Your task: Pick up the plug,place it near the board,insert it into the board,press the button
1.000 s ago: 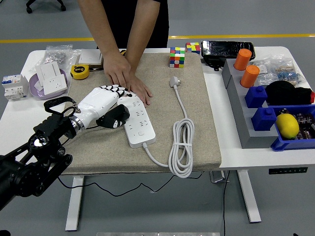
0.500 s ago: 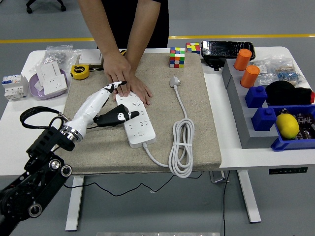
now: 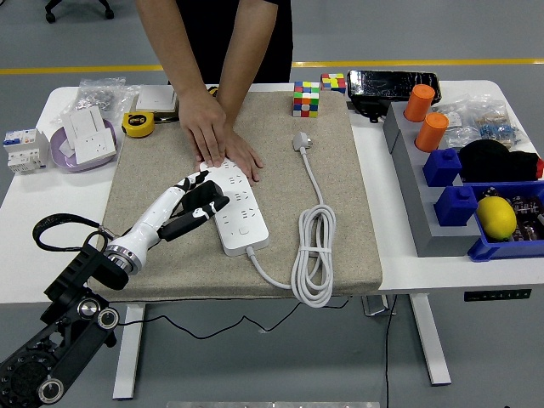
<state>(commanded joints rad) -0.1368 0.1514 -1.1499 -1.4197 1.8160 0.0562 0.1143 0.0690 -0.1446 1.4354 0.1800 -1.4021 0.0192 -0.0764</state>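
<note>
Partly hiding the board [image 3: 242,212], the left robot hand [image 3: 191,204] looks loosely open, empty.

A single head view looks forward and down from high on the robot's side, far enough back to take in the whole white table [image 3: 34,212] and the floor under its near edge; the left hand [image 3: 183,204] enters from the lower left, the person's hands [image 3: 223,140] lie just beyond it toward the far side, and the blue bins [image 3: 476,208] sit well off to its right. With only one view, nothing is shared between cameras.
</note>
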